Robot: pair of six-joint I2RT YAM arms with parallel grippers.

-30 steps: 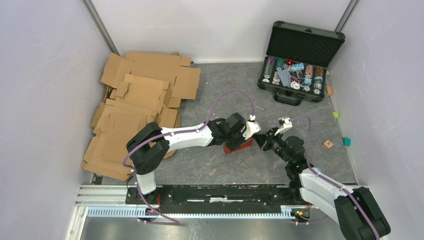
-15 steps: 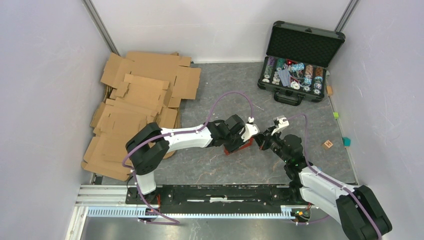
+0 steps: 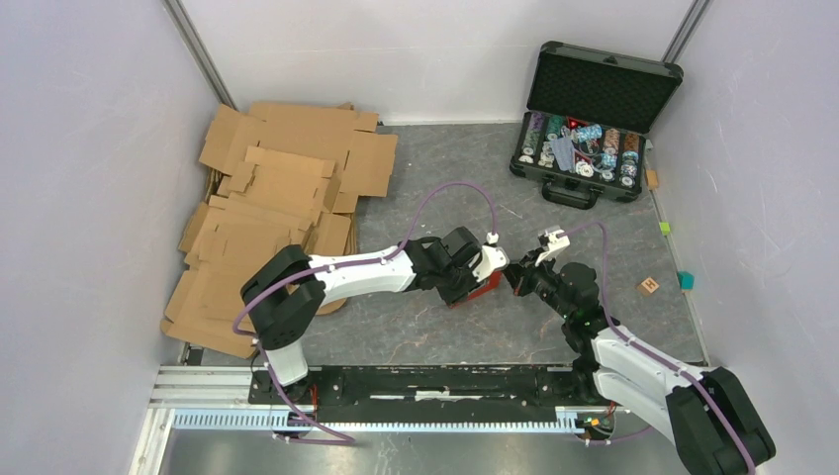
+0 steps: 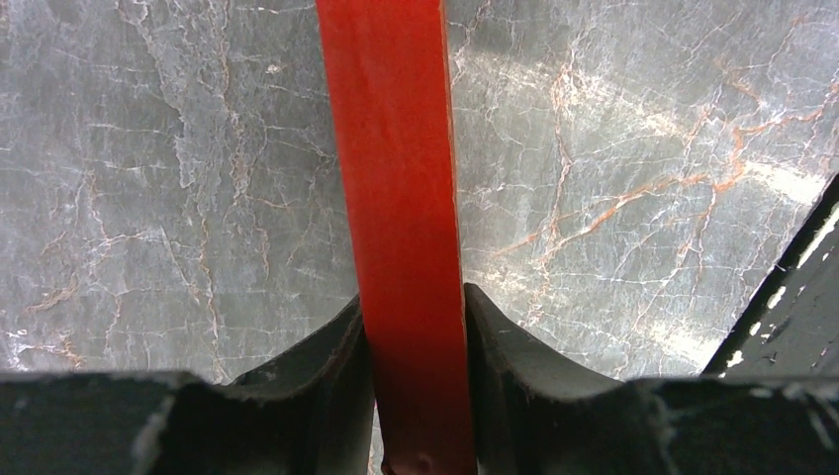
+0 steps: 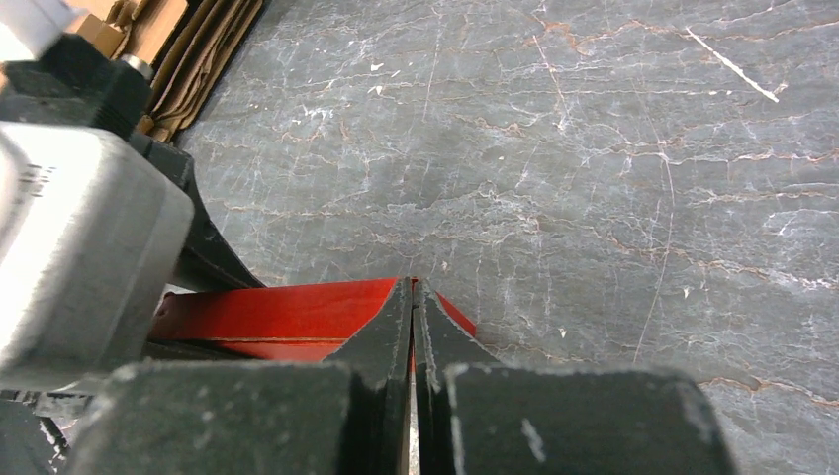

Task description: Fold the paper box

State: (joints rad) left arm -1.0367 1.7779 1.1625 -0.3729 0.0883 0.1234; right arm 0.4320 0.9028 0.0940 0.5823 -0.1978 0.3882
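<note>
Left: brown cardboard sheets [image 3: 277,198] piled on the desk [image 3: 416,332]. Centre: the left tool [image 4: 416,336] clamps a strip of the red paper box [image 4: 391,148], which lies mid-desk. Just right: the right tool [image 5: 413,297], fingers pressed together, tips at the box's edge. Far right: an open chip case [image 3: 594,99].

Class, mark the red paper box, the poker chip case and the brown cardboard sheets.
paper box [image 4: 401,198]: left wrist view, red strip's middle.
poker chip case [image 3: 604,87]: top view, open lid.
cardboard sheets [image 3: 287,178]: top view, upper sheet.

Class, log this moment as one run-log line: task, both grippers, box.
task: fold paper box | left gripper: part open around paper box | right gripper: shut, tips at box edge
</note>
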